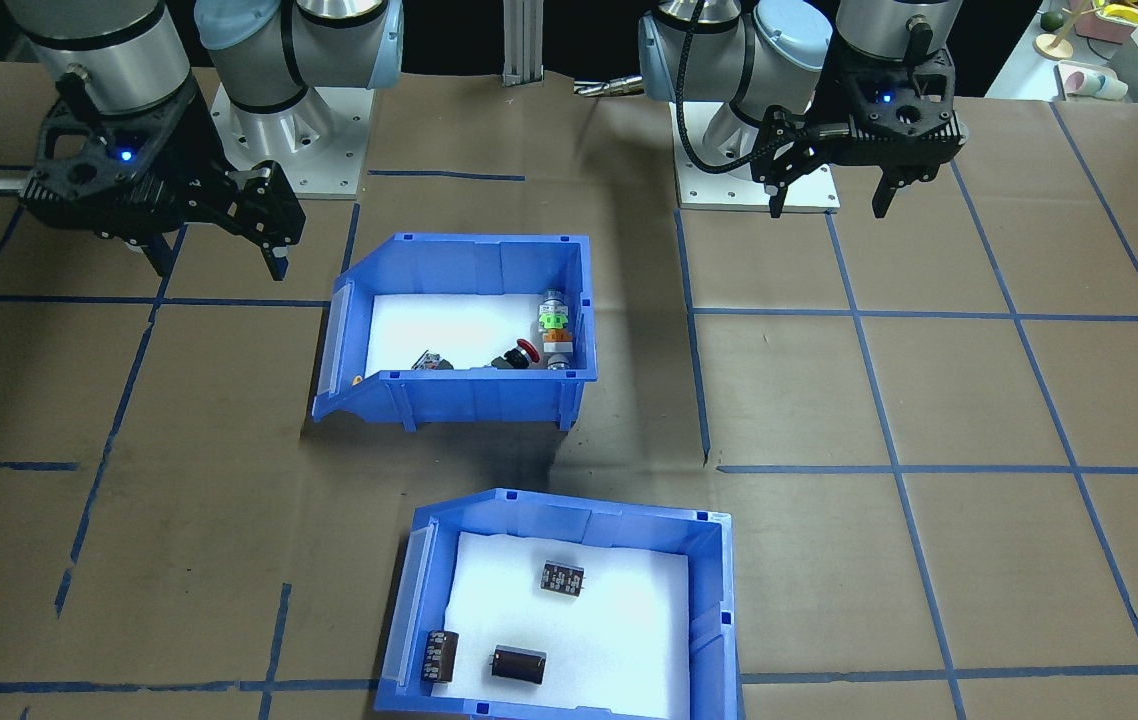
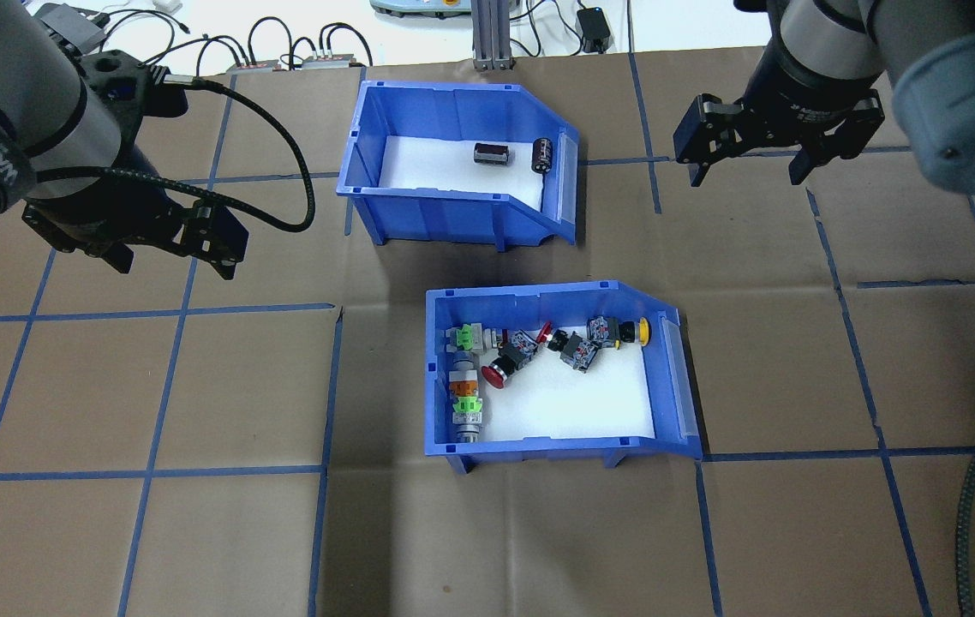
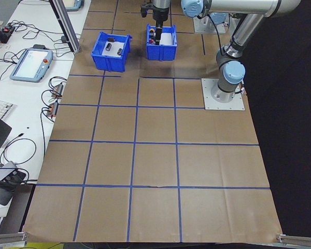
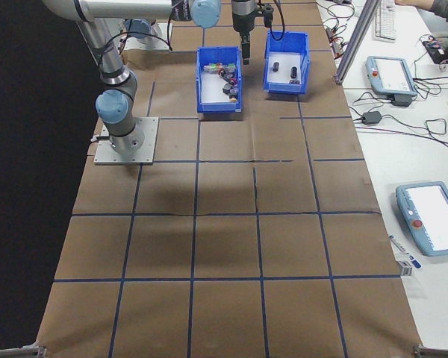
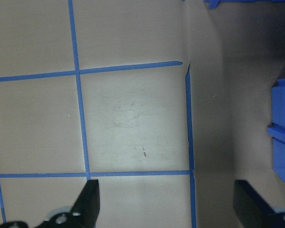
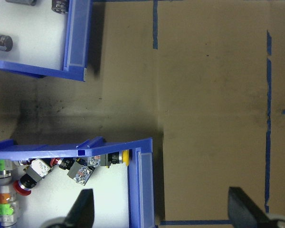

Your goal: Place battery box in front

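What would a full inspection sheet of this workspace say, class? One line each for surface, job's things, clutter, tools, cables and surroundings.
Surface: brown table with a blue tape grid.
Job's things: battery box sits at the far side from the robot; batteries lie on its white liner.
Clutter: switch bin nearer the robot, holding coloured push-buttons.
Tools: left tool and right tool both open, empty, above bare table.
Cables: black cable loops from the left wrist.
Surroundings: teach pendants on a side bench.
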{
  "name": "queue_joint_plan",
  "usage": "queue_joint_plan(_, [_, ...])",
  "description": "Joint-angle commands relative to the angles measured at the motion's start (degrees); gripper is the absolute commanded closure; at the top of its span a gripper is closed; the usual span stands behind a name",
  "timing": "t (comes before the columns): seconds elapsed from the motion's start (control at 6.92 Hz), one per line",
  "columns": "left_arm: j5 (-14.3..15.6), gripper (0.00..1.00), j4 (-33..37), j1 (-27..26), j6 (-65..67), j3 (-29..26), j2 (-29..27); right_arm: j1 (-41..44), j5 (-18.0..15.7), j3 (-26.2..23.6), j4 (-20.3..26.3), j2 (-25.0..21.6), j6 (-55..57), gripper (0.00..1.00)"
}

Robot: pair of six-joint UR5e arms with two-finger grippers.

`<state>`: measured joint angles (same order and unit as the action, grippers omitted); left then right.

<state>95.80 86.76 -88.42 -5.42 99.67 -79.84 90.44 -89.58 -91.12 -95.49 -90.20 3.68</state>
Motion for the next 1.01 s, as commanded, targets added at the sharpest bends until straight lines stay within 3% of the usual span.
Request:
queue_joint_plan(0.0, [-0.08, 0.00, -0.18, 0.00, 0.23, 0.00, -0.23, -0.26, -0.06, -2.01, 1.19, -0.22, 2.12, 0.00])
queue_joint_plan(0.14, [0.00, 0.00, -0.10, 0.00, 0.23, 0.00, -0.06, -0.17, -0.06, -4.05, 0.57, -2.06, 2.12, 0.00])
queue_joint_plan(0.87, [0.00, 0.00, -0.19, 0.00, 0.15, 0.00, 0.12, -0.17, -0.06, -3.54, 0.74, -2.17, 2.04, 0.00])
